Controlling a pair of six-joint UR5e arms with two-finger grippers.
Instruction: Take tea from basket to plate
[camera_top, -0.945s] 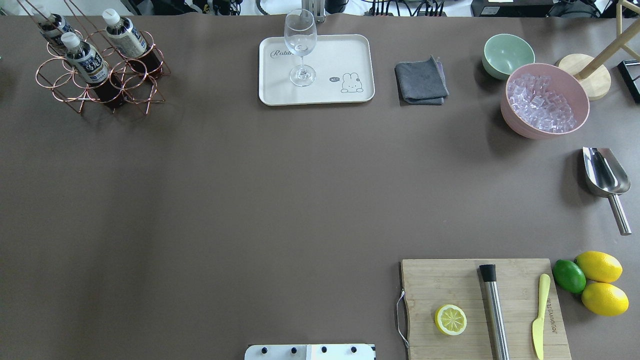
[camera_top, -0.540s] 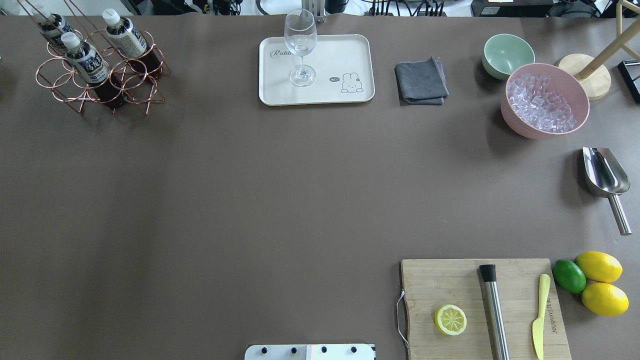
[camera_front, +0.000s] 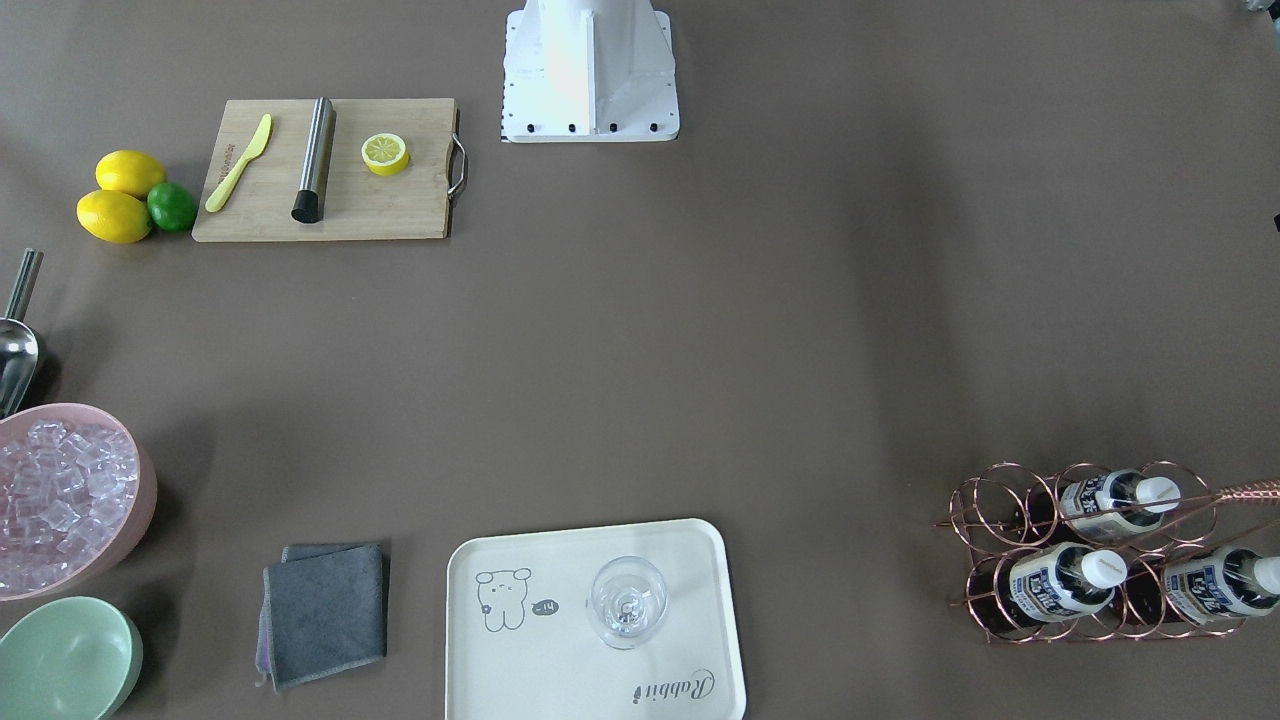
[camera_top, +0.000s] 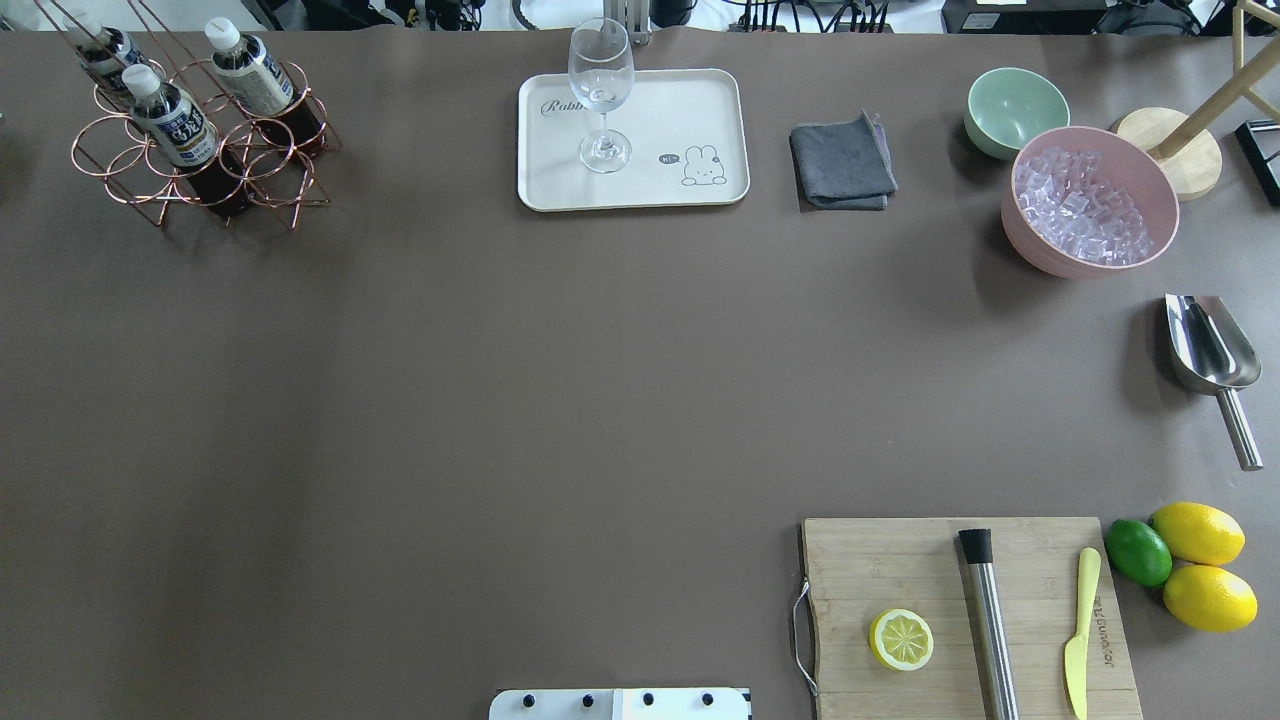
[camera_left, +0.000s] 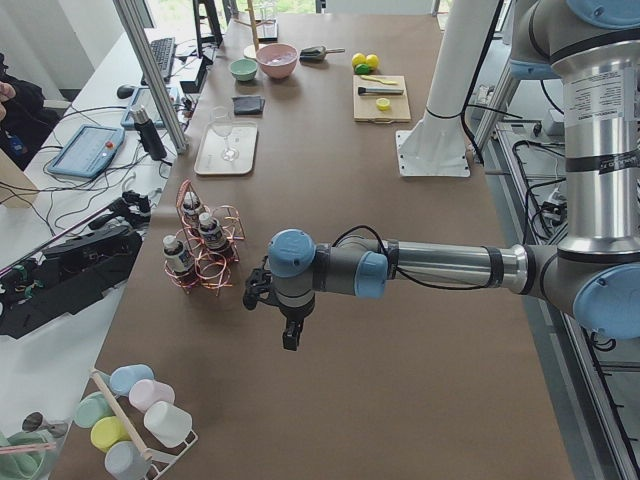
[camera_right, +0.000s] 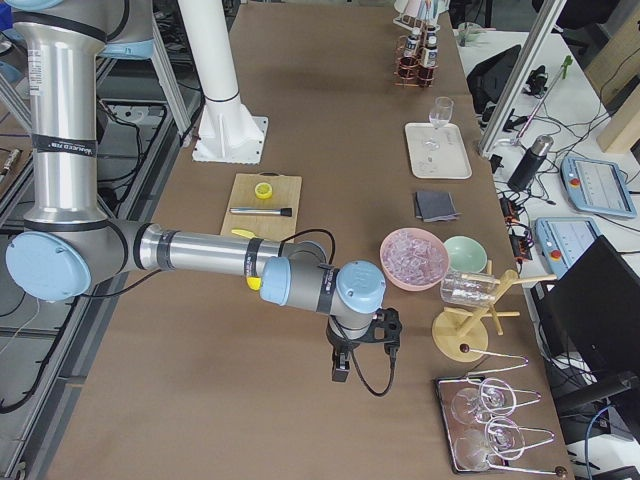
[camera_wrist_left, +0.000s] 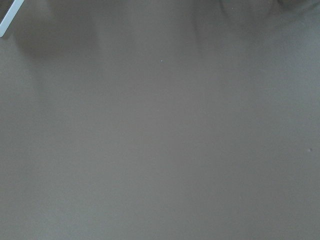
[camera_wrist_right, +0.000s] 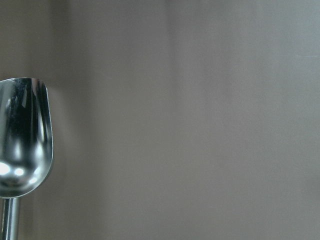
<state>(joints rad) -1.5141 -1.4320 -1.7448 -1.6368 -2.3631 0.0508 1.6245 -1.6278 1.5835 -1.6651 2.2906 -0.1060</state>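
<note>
Left gripper (camera_left: 288, 343): hangs pointing down near the basket, apart from it; whether the fingers are spread or pressed together, I cannot tell.
Right gripper (camera_right: 340, 372): over the table's far end, by a steel scoop (camera_wrist_right: 22, 145); state equally unclear.
Tea (camera_top: 172, 128): small clear plastic bottle, dark brown, white cap, one of three.
Basket (camera_top: 110, 160): copper wire rack holding all three.
Plate (camera_top: 690, 110): cream-white rectangular tray, well apart, bearing a clear wine glass (camera_top: 600, 90).
Change: nothing has shifted; the transfer probably hasn't begun.

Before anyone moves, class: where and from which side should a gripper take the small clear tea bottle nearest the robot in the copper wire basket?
Take the small clear tea bottle by its white screw cap and neck, from above: it stands upright, and the copper wire basket's rings circle its body, likely blocking sideways approach.
</note>
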